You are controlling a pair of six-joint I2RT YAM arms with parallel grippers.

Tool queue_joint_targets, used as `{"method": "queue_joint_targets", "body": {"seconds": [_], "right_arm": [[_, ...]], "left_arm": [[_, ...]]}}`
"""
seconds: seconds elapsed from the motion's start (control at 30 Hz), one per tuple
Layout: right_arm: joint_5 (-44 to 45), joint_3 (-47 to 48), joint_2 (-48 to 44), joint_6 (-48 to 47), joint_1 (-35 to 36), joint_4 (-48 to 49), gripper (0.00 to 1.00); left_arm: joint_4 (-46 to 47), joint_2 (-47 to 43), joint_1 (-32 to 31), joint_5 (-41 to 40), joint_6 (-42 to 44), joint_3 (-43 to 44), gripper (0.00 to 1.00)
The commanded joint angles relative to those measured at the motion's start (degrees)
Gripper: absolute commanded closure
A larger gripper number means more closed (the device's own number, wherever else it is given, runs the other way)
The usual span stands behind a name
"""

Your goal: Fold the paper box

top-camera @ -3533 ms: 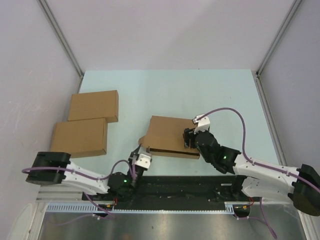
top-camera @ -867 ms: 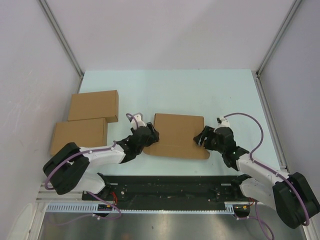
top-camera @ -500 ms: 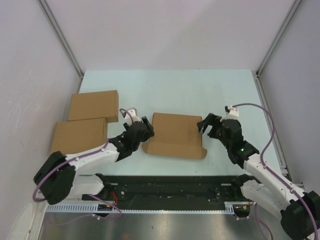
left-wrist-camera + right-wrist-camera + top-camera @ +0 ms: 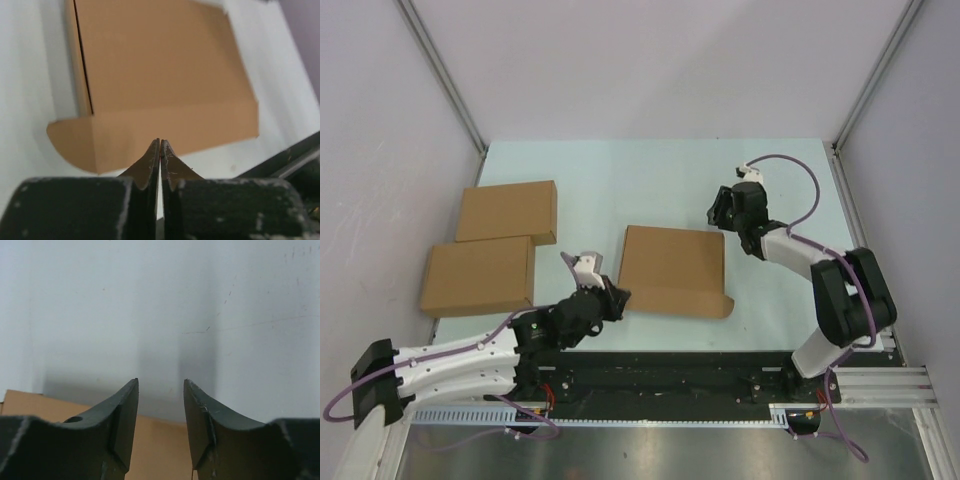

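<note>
The paper box (image 4: 670, 268) lies closed and flat in the middle of the table, with a small rounded flap sticking out at its near left corner. In the left wrist view the paper box (image 4: 160, 75) fills the upper half, its front wall facing me. My left gripper (image 4: 616, 297) sits at that near left corner, shut with nothing between its fingers; the left gripper (image 4: 160, 142) shows its tips just short of the front wall. My right gripper (image 4: 719, 211) hovers over the far right corner, open and empty. Below the right gripper (image 4: 161, 385) a strip of the box (image 4: 155, 450) shows.
Two finished flat brown boxes (image 4: 507, 211) (image 4: 480, 275) lie at the table's left side, one partly behind the other. The light teal table (image 4: 650, 180) is walled by grey panels. A black rail (image 4: 670, 375) runs along the near edge.
The left arm came down a little and its jaws closed. The right arm swung from the box's right side to its far right corner, jaws narrowing. The box shifted slightly.
</note>
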Motion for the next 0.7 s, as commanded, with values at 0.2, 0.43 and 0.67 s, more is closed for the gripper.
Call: {"method": "queue_joint_targets", "body": {"seconds": [0.2,0.43,0.67], "right_arm": [[-3.80,7.67,11.88,-2.01,-0.87,1.43,0.57],[-3.89,5.92,13.47,-1.75,-0.34,-3.24,0.58],[-3.36,-2.34,6.54,1.15,0.01,-4.11,0.61]], "left_arm": [[5.45,4.68,-2.45,11.01,2.71,-7.81,1.00],[13.03,22.40,-2.37,19.72,4.91,-5.45,1.00],[13.74,34.57,1.49,20.25,3.51,-0.34,1.00]]}}
